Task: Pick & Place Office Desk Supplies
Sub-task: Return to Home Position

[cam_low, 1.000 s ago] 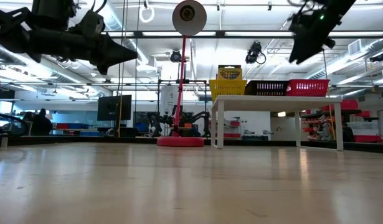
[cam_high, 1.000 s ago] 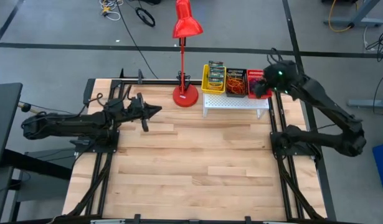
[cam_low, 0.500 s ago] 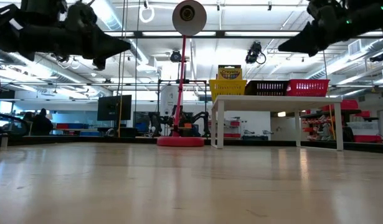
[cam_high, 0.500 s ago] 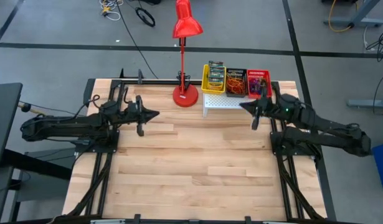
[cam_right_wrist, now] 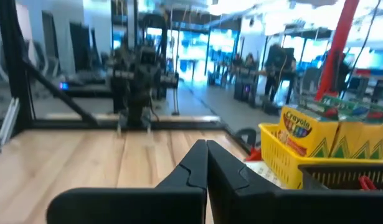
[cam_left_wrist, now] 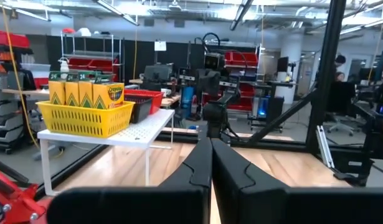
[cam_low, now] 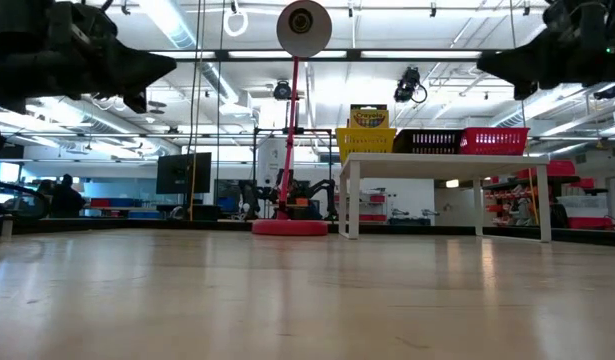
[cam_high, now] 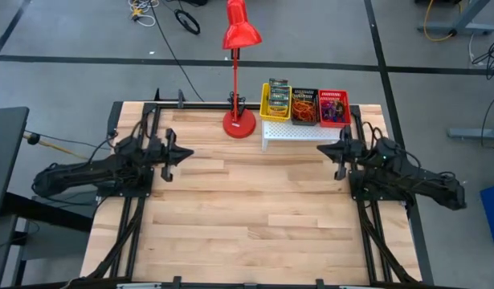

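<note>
Sorting looks done, homing in hand: left gripper (cam_high: 182, 153) at 10 o'clock, right gripper (cam_high: 333, 150) at 2, fingers pressed together, empty; crayon boxes (cam_high: 278, 98) binned near 12 o'clock; next, settle both at rest

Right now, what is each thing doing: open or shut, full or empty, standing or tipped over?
left gripper: shut, holding nothing, up above the table.
right gripper: shut, holding nothing, up above the table.
yellow bin: filled with crayon boxes standing upright.
black bin: holds a tangle of rubber bands.
red bin: something dark inside, too small to tell.
red lamp: standing upright.
</note>
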Available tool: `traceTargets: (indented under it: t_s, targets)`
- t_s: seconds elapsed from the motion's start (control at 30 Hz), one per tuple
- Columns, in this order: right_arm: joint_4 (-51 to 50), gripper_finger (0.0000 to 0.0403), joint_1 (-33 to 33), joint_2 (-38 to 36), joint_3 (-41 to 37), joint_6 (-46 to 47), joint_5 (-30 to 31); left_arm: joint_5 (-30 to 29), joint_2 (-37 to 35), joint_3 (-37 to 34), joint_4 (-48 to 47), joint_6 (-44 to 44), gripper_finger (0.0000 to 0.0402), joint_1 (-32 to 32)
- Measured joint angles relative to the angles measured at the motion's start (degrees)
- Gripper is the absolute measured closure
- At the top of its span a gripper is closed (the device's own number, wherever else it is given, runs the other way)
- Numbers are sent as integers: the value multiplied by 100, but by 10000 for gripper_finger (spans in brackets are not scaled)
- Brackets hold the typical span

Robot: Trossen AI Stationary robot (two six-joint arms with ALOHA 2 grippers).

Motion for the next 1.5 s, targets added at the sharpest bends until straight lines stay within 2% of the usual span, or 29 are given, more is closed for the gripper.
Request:
traceTargets:
  t_s: [0.17, 0.3, 0.5, 0.63, 0.77, 0.93, 1.17, 1.5]
  targets:
    - [-102, 401, -1, -618, -256, 131, 15, -19, -810, -2, -617, -52, 396, 0]
    - [-183, 401, 2, -661, -250, 239, 187, -91, -1434, -4, -1259, -98, 396, -25]
    - [-78, 402, 311, -661, -367, 307, 673, -570, -1425, -105, -1453, -67, 393, -26]
    - [453, 402, 641, -654, -969, 396, 1030, -804, -1390, -109, -1421, 151, 393, -23]
    - [121, 403, 931, -483, -997, 622, 1730, -818, -1389, -109, -1418, -35, 393, -24]
    - [260, 393, 1073, -455, -997, 492, 1743, -822, -1360, -109, -1790, -85, 393, -22]
    - [101, 364, 1070, -451, -997, 529, 1745, -822, -1327, -111, -1759, -85, 392, -22]
    - [101, 360, 1070, -449, -997, 530, 1745, -820, -1327, -111, -1763, -85, 392, -22]
